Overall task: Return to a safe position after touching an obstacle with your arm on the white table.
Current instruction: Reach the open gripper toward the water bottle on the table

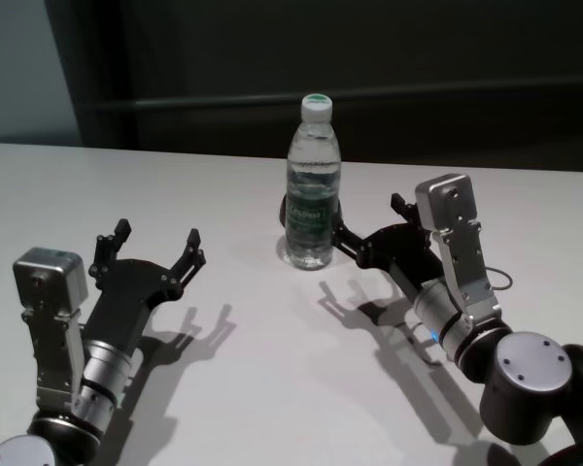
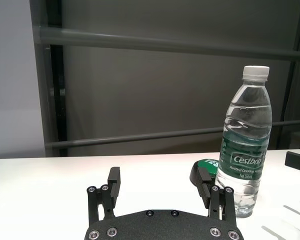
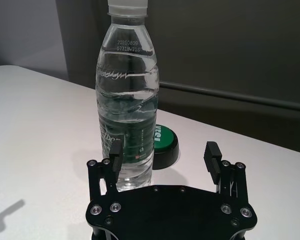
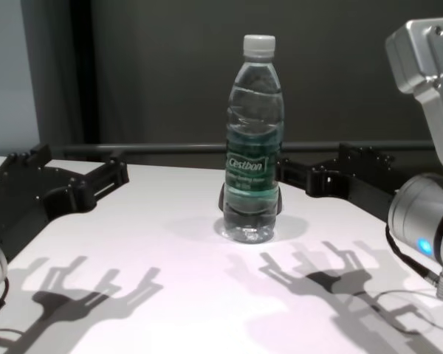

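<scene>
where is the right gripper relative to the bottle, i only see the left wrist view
observer: head view: right gripper sits just right of the bottle, one finger by its lower half; contact unclear
operator: is it open
observer: yes, right wrist view shows fingers spread, bottle off to one side, not between them
operator: what's the green thing behind it
observer: a round black button with a green top; left gripper idles open, well left of the bottle

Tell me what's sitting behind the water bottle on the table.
A low round black object with a green top sits behind the water bottle on the white table. The bottle hides part of it, and its white lettering can't be read.
</scene>
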